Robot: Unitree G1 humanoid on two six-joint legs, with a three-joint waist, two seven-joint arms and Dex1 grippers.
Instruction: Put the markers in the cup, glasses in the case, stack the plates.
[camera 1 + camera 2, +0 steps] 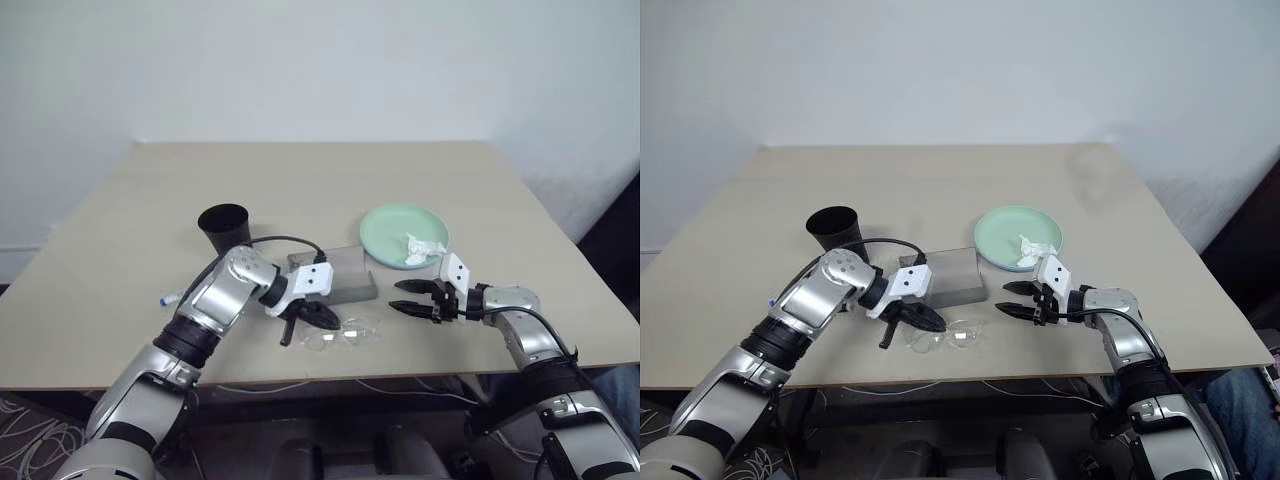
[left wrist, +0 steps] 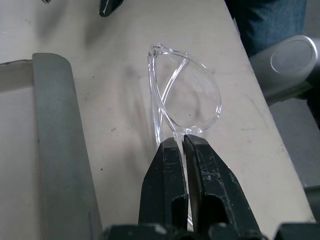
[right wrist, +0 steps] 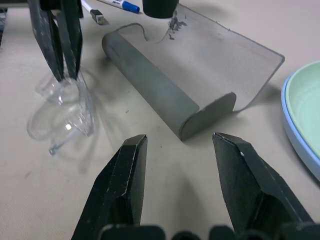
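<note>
The clear glasses [image 2: 186, 95] lie folded on the table near its front edge, and my left gripper [image 2: 181, 141] is shut on their frame at the bridge. Just behind them the grey case [image 1: 340, 272] stands open, its translucent lid [image 3: 220, 55] laid back. My right gripper [image 1: 405, 297] hovers open to the right of the case, holding nothing. The mint green plate [image 1: 395, 230] sits on a light blue plate [image 3: 295, 142]. The black cup [image 1: 224, 226] stands upright at the left. A white marker with a blue cap [image 3: 122, 5] lies behind my left arm.
A crumpled white tissue [image 1: 424, 248] rests on the green plate's near edge. The table's front edge [image 1: 420, 372] runs close below the glasses. A person's leg in blue jeans [image 1: 1248, 415] shows past the table's right corner.
</note>
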